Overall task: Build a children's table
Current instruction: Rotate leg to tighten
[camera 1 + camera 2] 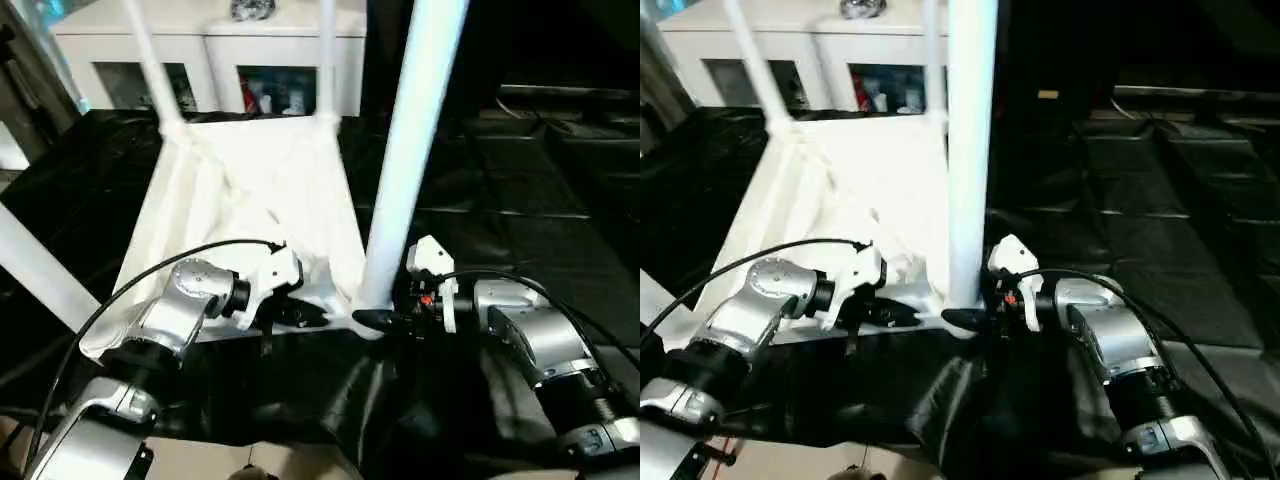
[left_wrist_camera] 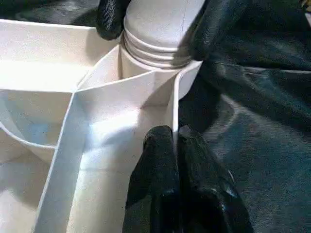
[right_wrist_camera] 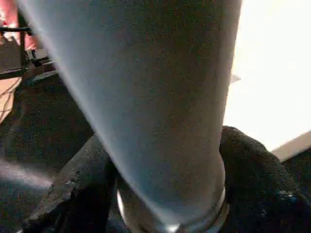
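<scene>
Upside down on the black sheet, the children's table (image 1: 250, 190) is lying with its legs rising. Nearest, the left gripper (image 2: 176, 145) is pinching the table's near rim with fingers pressed together, while the right gripper (image 1: 385, 318) is clasping the near right leg (image 1: 405, 150) at its socket.

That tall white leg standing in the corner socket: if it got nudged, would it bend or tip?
The leg looks like a stiff plastic tube, so it probably won't bend. Being tall and hollow, it seems light, and might tilt unless fully seated in the socket.

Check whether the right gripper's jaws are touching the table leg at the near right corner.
Touching. In the right wrist view both black fingers press against the sides of the leg near its base; the left wrist view shows the right gripper clasping it above the socket.
</scene>
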You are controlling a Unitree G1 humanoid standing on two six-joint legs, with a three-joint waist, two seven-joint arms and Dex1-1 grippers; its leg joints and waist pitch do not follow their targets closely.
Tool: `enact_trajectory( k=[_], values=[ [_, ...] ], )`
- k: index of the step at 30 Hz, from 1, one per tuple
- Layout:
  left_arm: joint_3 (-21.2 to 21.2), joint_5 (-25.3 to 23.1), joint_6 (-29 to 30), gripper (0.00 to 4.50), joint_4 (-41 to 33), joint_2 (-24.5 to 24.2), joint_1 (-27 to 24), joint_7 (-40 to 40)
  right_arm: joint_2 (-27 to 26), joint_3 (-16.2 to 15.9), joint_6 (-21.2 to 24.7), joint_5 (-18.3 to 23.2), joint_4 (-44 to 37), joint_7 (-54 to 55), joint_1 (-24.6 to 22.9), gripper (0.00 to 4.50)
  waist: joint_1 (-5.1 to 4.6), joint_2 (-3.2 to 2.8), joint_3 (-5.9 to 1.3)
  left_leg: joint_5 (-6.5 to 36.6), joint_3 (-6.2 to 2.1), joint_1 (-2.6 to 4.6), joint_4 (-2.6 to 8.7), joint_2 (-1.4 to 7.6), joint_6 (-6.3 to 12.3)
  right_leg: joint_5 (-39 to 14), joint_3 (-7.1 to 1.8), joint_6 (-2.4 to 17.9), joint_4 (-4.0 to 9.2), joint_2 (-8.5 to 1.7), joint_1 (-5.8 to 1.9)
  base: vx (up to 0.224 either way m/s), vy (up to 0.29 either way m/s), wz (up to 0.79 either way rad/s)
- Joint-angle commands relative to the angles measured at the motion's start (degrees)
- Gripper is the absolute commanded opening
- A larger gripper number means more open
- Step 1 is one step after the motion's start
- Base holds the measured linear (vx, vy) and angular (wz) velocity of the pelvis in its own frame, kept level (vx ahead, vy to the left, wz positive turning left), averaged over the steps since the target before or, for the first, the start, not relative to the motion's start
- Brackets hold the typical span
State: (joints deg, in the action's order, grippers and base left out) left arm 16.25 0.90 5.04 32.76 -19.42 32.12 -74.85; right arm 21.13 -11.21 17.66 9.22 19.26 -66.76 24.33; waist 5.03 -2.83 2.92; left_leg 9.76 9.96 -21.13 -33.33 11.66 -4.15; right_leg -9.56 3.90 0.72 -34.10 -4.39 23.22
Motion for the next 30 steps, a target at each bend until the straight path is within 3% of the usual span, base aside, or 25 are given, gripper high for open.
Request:
enact_trajectory(
  k=[1, 8, 11, 12, 14, 15, 17, 20, 23, 24, 27, 30],
  values=[
    [-0.4, 1.9, -0.3, 0.00, -2.4, 1.3, 1.3, 0.9, -1.6, -3.0, 1.3, 1.6, -1.9, -3.4, -0.9, 2.75, -0.19, 0.67, -3.91, 12.3, 0.00, 0.59, 3.54, 1.41, 3.01, -14.6, -2.29, 12.0, 3.97, -3.32, -2.94, 0.000, 0.000, 0.00],
    [-2.0, 0.9, 0.8, 0.00, -0.3, 3.6, 2.7, 7.0, -3.7, -2.3, 1.7, 1.3, -1.2, 1.8, -1.2, 2.65, -0.26, 0.86, -3.79, 12.3, -0.04, 0.50, 3.57, 1.31, 2.63, -15.7, -2.29, 11.4, 4.14, -3.35, -2.93, 0.000, 0.000, 0.00],
    [-3.3, 0.6, 1.8, 0.00, 1.2, 6.2, 4.3, 12.5, -8.0, -0.5, 0.0, -2.0, 3.6, 12.4, 0.0, 2.64, -0.59, 0.83, -3.67, 13.7, -0.06, 0.59, 3.62, 1.08, 1.78, -19.3, -2.22, 10.4, 4.50, -3.44, -2.70, 0.000, 0.000, 0.00],
    [-3.9, 0.1, 2.2, 0.00, 2.3, 7.5, 5.2, 15.9, -10.5, 0.7, -0.3, -3.5, 6.4, 18.6, 1.0, 2.64, -1.00, 1.04, -3.49, 14.7, -0.21, 0.42, 3.77, 0.88, 1.03, -21.9, -2.11, 9.5, 4.70, -3.42, -2.83, 0.000, 0.000, 0.00],
    [-4.1, -0.2, 2.4, 0.00, 3.0, 8.3, 5.8, 17.7, -12.1, 1.6, -0.1, -4.1, 8.2, 22.4, 1.7, 2.64, -1.99, 0.93, -3.45, 16.4, -0.43, 0.77, 3.86, 0.81, 0.03, -24.6, -1.98, 8.7, 5.04, -3.46, -2.58, 0.000, 0.000, 0.00],
    [-4.2, -0.7, 2.3, 0.00, 3.9, 9.0, 6.3, 19.4, -13.8, 2.9, 0.0, -4.4, 10.4, 26.8, 2.7, 2.63, -2.20, 1.15, -3.46, 16.4, -0.44, 0.65, 3.87, 0.76, 0.28, -24.9, -1.95, 8.4, 5.15, -3.39, -2.74, 0.000, 0.000, 0.00],
    [-4.7, -1.7, 2.6, 0.00, 5.8, 11.4, 7.7, 24.8, -18.2, 6.1, -0.3, -4.9, 16.1, 38.1, 5.3, 2.63, -2.87, 0.94, -3.39, 17.1, -0.48, 0.69, 3.87, 0.62, 0.05, -25.9, -1.95, 8.2, 5.30, -3.37, -2.44, 0.000, 0.000, 0.00],
    [-5.2, -2.1, 3.2, 0.00, 6.3, 13.3, 8.4, 28.4, -20.8, 7.5, -1.9, -5.5, 19.6, 44.8, 7.3, 2.63, -3.31, 0.83, -3.49, 16.9, -0.47, 0.74, 3.86, 0.70, 0.19, -24.8, -2.00, 8.3, 5.38, -3.36, -2.35, 0.000, 0.000, 0.00],
    [-5.4, -1.9, 2.9, 0.00, 6.5, 14.8, 8.6, 29.9, -22.3, 7.0, -4.5, -7.0, 21.3, 46.6, 8.5, 2.63, -3.12, 0.89, -3.73, 15.3, -0.31, 0.54, 3.70, 0.72, 1.10, -21.0, -2.16, 9.3, 5.00, -3.37, -2.58, 0.000, 0.000, 0.00],
    [-5.3, -1.6, 2.8, 0.00, 6.4, 15.5, 8.5, 29.4, -22.6, 6.4, -6.3, -7.6, 21.8, 45.5, 8.8, 2.98, -2.98, 1.30, -3.92, 13.6, -0.15, 0.36, 3.57, 0.75, 1.85, -17.3, -2.22, 10.2, 4.63, -3.30, -2.80, 0.000, 0.000, 0.00],
    [-4.7, -1.3, 2.0, 0.00, 5.8, 15.0, 8.0, 27.5, -22.2, 6.9, -6.2, -5.0, 20.7, 38.9, 8.3, 3.33, -2.73, 1.15, -4.00, 11.5, 0.00, 0.24, 3.39, 0.67, 3.58, -13.6, -2.27, 11.5, 4.25, -3.30, -3.10, 0.000, 0.000, 0.00],
    [-4.3, -0.6, 1.2, 0.00, 4.1, 13.2, 6.8, 23.6, -20.2, 6.5, -6.1, -3.7, 19.7, 34.0, 8.0, 3.54, -2.58, 1.17, -4.03, 10.6, 0.03, 0.11, 3.31, 0.67, 4.36, -13.1, -2.19, 11.8, 4.16, -3.36, -3.30, 0.000, 0.000, 0.00]
  ],
)
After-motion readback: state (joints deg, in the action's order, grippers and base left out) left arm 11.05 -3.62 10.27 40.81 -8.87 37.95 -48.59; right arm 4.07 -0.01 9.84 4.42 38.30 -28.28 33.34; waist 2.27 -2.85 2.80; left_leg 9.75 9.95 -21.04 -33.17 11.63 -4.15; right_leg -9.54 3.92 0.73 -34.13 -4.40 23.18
